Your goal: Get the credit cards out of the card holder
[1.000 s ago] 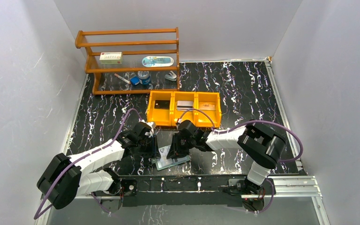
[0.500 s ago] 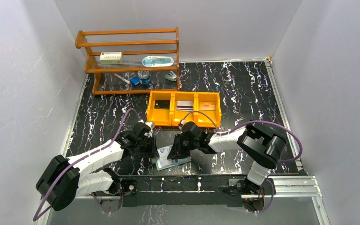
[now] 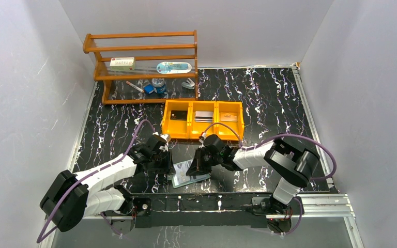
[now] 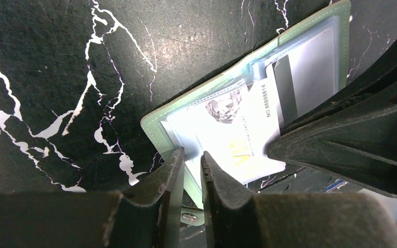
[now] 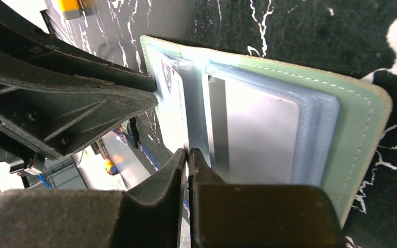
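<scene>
White walls (image 3: pixel 26 77) enclose marbled table (image 3: pixel 274 98) (rack (image 3: pixel 142 47) seemingly wooden).

The table I'm bolted to has a black marble-patterned top (image 3: pixel 269 98) veined in white. At its far left stands a brown wooden slatted rack (image 3: pixel 139 49). Mid-table, nearer me, sits an orange three-compartment plastic tray (image 3: pixel 183 132). Closest to my bases, a flat muted-green card holder (image 3: pixel 186 178) lies open on the top.

Wooden shelf (image 3: pixel 139 49) at far left of black marbled bench (image 3: pixel 269 98). White box (image 3: pixel 122 63) and oval tin (image 3: pixel 173 67) on its middle level, apart. Blue jar (image 3: pixel 158 85) on bottom level. Orange tray (image 3: pixel 202 103) just in front of shelf's right end.
</scene>
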Tool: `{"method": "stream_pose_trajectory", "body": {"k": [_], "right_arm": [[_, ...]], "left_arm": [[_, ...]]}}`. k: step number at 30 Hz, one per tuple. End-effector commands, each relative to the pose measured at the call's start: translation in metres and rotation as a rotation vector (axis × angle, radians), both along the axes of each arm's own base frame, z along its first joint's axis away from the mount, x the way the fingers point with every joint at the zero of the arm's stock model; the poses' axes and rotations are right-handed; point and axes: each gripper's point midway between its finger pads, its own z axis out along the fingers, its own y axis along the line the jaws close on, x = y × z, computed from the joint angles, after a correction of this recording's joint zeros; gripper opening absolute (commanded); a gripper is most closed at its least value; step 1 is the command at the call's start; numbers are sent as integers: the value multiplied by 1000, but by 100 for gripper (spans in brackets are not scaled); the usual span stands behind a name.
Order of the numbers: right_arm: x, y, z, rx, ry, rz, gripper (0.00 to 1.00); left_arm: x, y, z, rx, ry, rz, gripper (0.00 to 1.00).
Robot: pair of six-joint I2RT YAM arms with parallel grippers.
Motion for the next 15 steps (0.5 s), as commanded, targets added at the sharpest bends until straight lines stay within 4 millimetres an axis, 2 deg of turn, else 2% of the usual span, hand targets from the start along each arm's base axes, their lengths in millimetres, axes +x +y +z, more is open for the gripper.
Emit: {"method": "stream_pose_trajectory", "body": {"k": [1,15], "right_arm": [[4,2,15,55,-31,-3,12],[10,-11,19,57,-39,-39,14]], "left_arm": [[-7,8,-8,43,25,-10,17],[-6,8,-8,45,19,-9,16]]}}
